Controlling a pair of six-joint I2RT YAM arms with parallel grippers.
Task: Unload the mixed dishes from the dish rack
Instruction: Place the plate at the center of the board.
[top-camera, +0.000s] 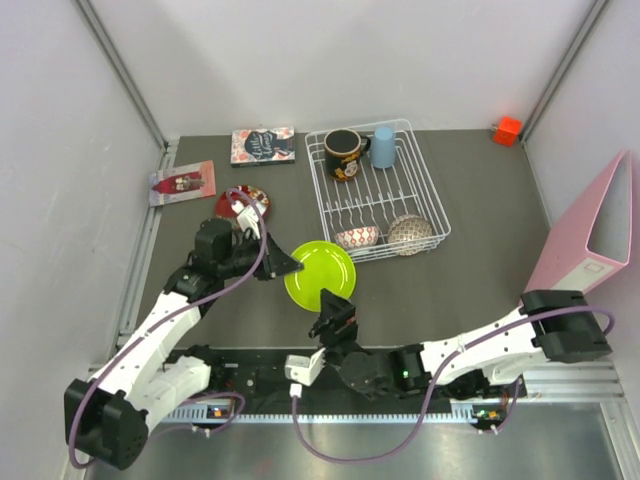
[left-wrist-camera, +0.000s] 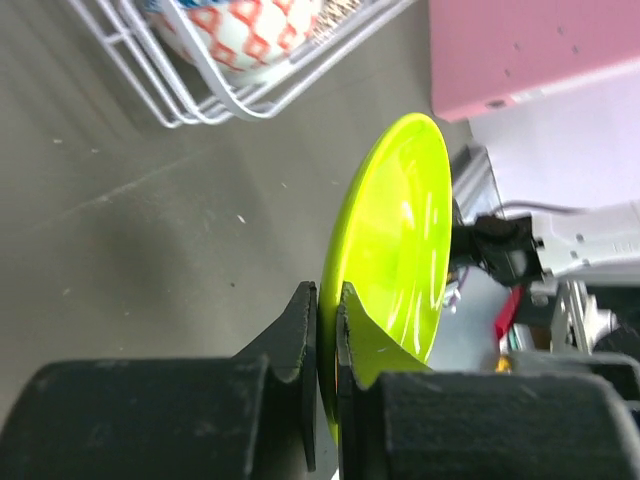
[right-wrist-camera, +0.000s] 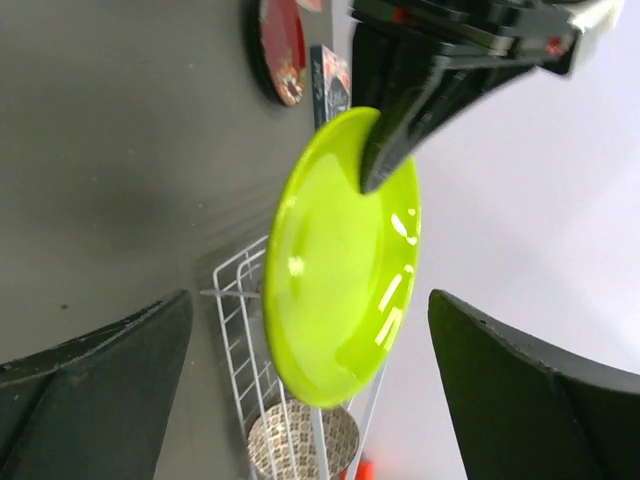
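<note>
Closer up, left gripper (left-wrist-camera: 326, 300) pinches lime-green plate (left-wrist-camera: 395, 230) rim, unclear overhead.

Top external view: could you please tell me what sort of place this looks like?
Probably a robot test cell rather than a kitchen: bare white walls on metal framing enclose the grey table, and the dish rack sits among staged props like a pink binder.

Overhead view looks straight down, both wrist views close, sharing lime-green plate (top-camera: 322, 268)
</note>
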